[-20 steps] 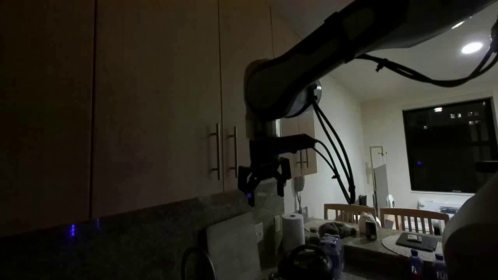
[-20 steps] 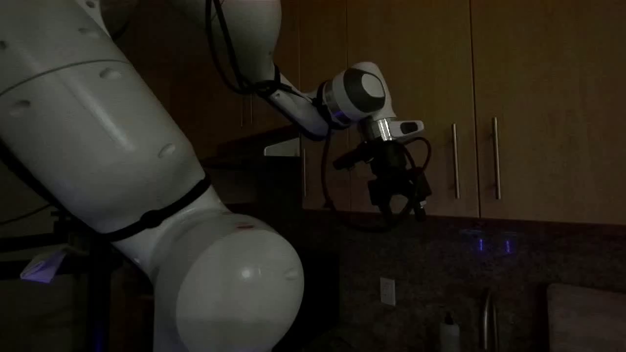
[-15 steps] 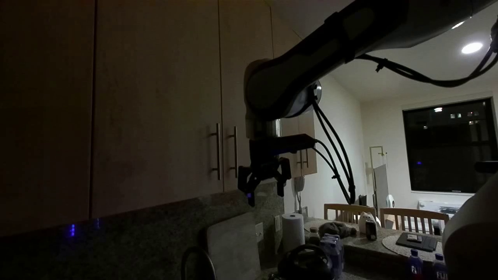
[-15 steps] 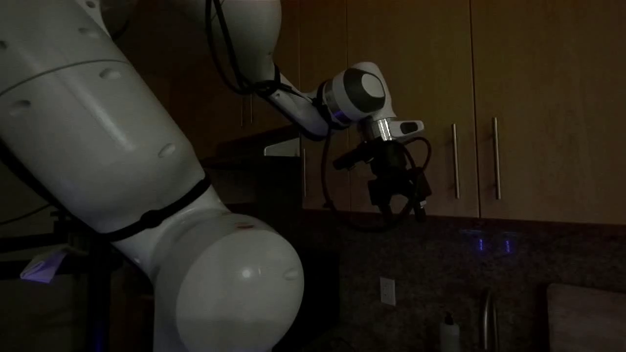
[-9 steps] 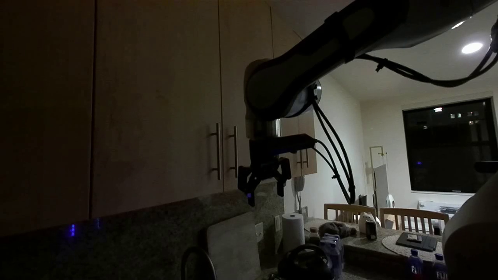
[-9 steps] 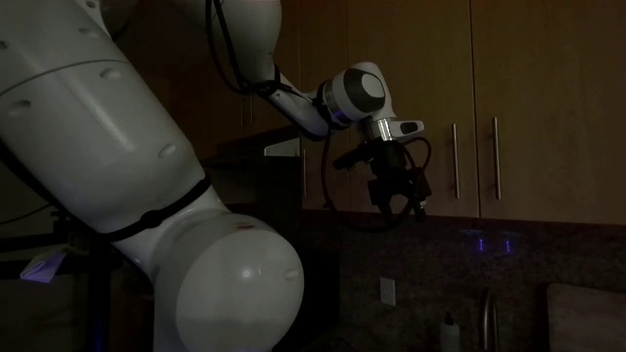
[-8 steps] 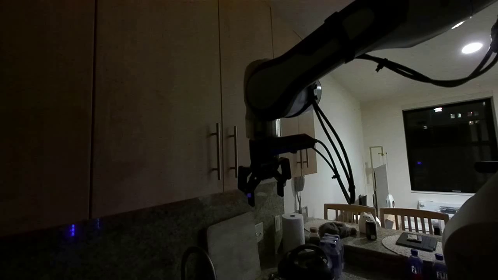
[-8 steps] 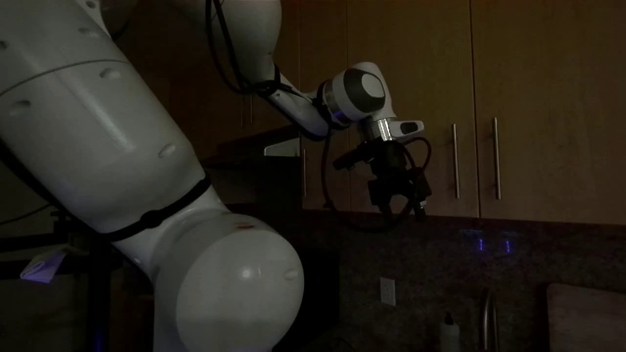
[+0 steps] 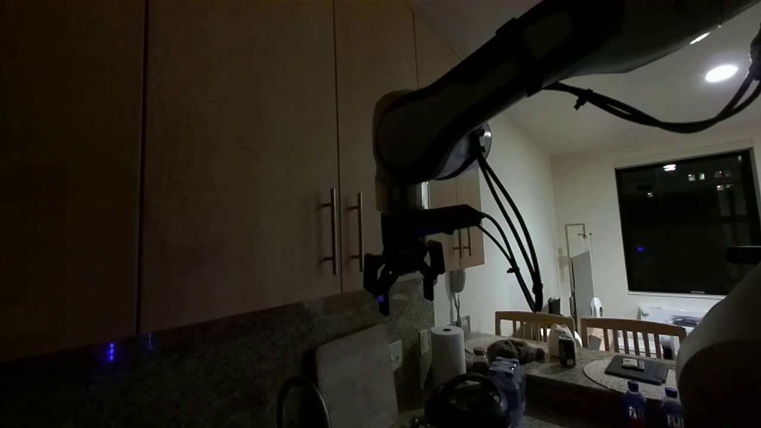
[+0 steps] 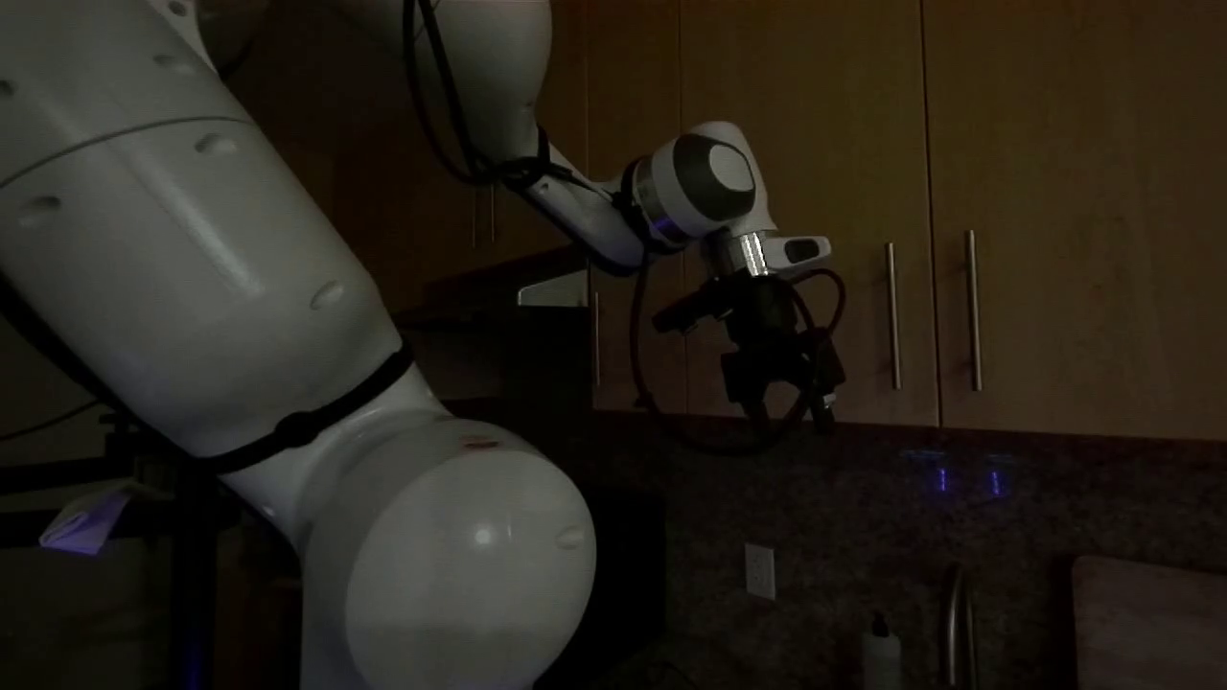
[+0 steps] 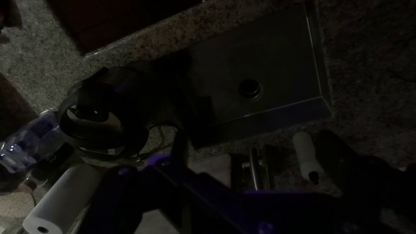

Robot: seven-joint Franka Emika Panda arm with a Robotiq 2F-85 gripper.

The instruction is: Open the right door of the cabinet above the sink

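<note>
The cabinet's right door [image 9: 374,77] is a tall flat pale-beige panel and is shut. It also shows in an exterior view [image 10: 1083,192]. Its slim metal bar handle [image 9: 359,232] stands low by the centre seam, and shows again there [image 10: 973,311]. The cabinet's left door [image 9: 238,148] is shut too, with its own handle [image 9: 333,232]. My gripper [image 9: 406,300] hangs fingers down in front of the cabinet, apart from the handles. It is open and empty, also in an exterior view [image 10: 791,422] and the wrist view [image 11: 252,139]. The doors are out of the wrist view.
Below in the wrist view lie the sink [image 11: 276,112], the faucet [image 11: 255,172], a white bottle [image 11: 304,149], a dark kettle-like object [image 11: 97,130], a paper towel roll [image 11: 63,198] and bottles [image 11: 29,143]. A board [image 9: 357,374] leans on the backsplash. Cables [image 9: 511,226] hang by the wrist.
</note>
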